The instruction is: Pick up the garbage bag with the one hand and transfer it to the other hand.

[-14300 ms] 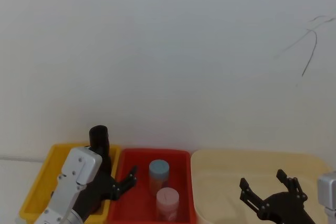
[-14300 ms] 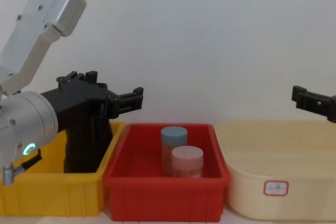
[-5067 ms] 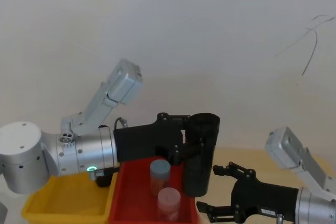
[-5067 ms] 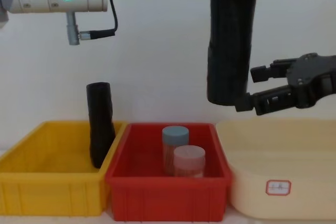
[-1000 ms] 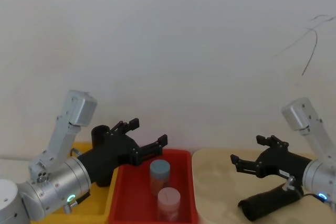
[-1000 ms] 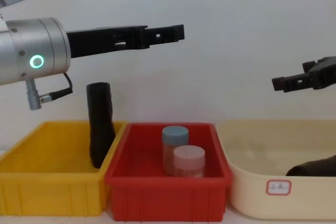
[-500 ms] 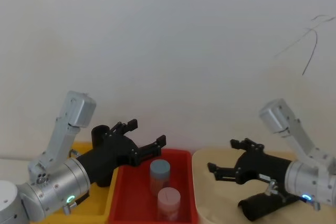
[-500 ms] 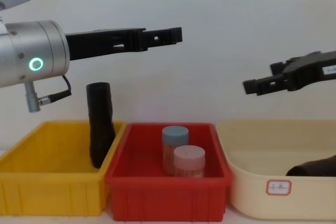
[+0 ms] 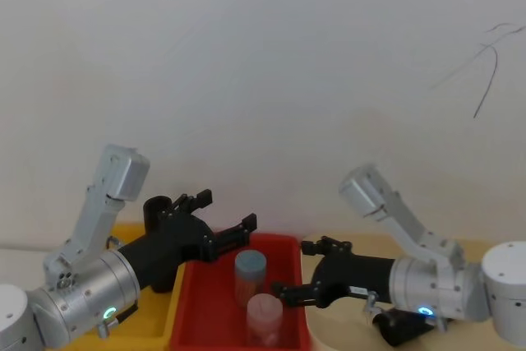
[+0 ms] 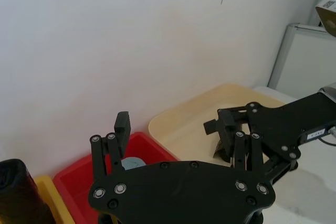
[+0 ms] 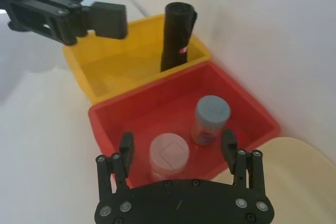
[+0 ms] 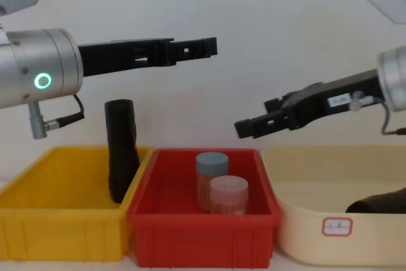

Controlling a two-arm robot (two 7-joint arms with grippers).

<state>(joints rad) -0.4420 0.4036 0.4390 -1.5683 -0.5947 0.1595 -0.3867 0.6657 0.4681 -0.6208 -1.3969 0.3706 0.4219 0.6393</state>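
Two jars [image 12: 227,196] occupy the red bin [image 12: 203,240], a roll [image 12: 122,150] the yellow bin [image 12: 63,239], the garbage bag [image 12: 379,202] the tub [image 12: 298,233]. Left gripper [image 12: 200,47] and right gripper [image 12: 250,126] gape empty.

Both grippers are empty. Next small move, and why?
I'd probably bring the right gripper down toward the jars in the red bin: it hangs open near them, a garbage bag roll already lies in the beige tub, and the left gripper hovers open over the red bin.
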